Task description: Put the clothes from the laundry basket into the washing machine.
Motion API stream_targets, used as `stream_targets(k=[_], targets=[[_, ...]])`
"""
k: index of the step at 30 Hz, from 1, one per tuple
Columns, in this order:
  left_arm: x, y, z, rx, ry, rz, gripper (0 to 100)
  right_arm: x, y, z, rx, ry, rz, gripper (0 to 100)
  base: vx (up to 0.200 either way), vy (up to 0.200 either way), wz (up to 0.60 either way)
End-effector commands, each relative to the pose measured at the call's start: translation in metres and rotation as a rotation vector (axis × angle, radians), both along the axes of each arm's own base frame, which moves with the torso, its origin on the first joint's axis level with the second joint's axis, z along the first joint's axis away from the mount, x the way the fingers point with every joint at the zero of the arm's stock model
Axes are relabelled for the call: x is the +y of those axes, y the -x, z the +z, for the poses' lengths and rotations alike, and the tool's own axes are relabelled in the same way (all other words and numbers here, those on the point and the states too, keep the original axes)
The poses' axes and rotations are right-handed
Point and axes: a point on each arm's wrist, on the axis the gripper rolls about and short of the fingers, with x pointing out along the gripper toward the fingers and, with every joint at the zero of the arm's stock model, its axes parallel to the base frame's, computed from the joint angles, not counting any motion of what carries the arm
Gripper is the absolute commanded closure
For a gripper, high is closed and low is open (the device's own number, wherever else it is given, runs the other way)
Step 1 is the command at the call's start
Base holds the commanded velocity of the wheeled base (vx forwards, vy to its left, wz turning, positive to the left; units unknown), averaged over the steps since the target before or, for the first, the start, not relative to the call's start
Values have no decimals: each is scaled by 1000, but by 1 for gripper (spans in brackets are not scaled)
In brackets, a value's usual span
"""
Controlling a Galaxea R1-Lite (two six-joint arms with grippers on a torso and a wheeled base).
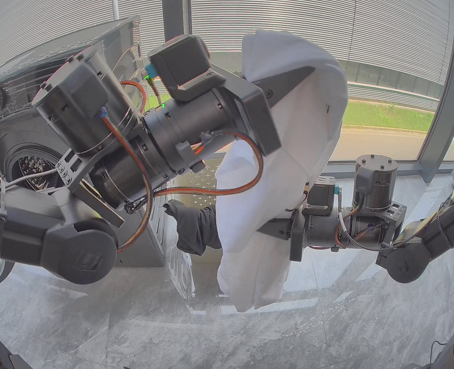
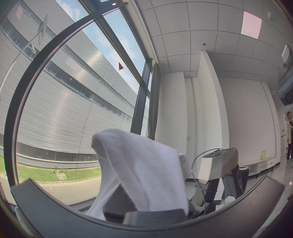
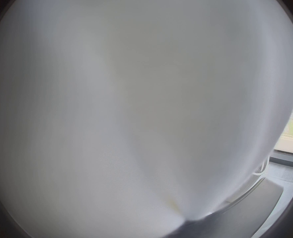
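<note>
While your left gripper is raised high in front of the window, it carries the white garment. One dark finger lies across the front of the cloth and the other is hidden behind it, so the fingers are clamped on the fabric near its upper end. From there the garment folds over the tip of the gripper and hangs down in a long drape, its lower edge clear of the grey tiled floor. In your left wrist view the same cloth lies over a grey finger and covers most of it.

Your right gripper comes in from the right, lower down, and presses into the hanging part of the garment at about mid-height. The cloth hides its tip, and your right wrist view is blanketed by white fabric, but that gripper is closed on the garment.

Behind and below the drape stands the laundry basket, its white perforated wall showing between your left arm and the cloth. A dark garment hangs at the basket's near edge, just beside the white garment and apart from both grippers.

The washing machine stands to your left, beyond the left arm. Its round drum is open to view and partly covered by the arm. The white garment is well apart from the drum opening, on the far side of the arm from it.
</note>
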Motion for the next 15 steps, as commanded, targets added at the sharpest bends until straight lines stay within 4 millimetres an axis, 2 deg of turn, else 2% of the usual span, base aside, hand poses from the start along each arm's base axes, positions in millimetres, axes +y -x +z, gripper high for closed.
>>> stream_targets(k=[1,4,5,6,8,10,11,12,13,14,15], targets=[[4,-8,-4,29,1,32,0,-5,32,9,-1,-3,52,100,0,0,0],[4,-11,-6,33,-1,36,0,-7,40,12,-4,-7,72,100,0,0,0],[7,-17,-10,42,-8,57,0,-10,45,15,-7,-12,83,100,0,0,0],[15,-34,-21,66,-25,110,0,-12,56,15,0,-9,101,100,0,0,0],[21,-46,-29,79,-34,148,0,-14,67,15,4,-6,124,100,0,0,0],[33,-65,-45,108,-61,200,0,-17,86,17,5,-10,170,100,0,0,0],[33,-65,-45,108,-61,200,0,-17,86,17,5,-10,170,100,0,0,0],[42,-79,-62,138,-83,240,0,-21,103,23,-2,-24,201,100,0,0,0],[44,-82,-66,144,-87,246,0,-22,105,24,-3,-28,203,100,0,0,0],[52,-93,-79,150,-92,280,0,-27,116,28,3,-45,218,100,0,0,0],[56,-98,-84,139,-83,295,0,-31,122,30,13,-55,217,100,0,0,0]])
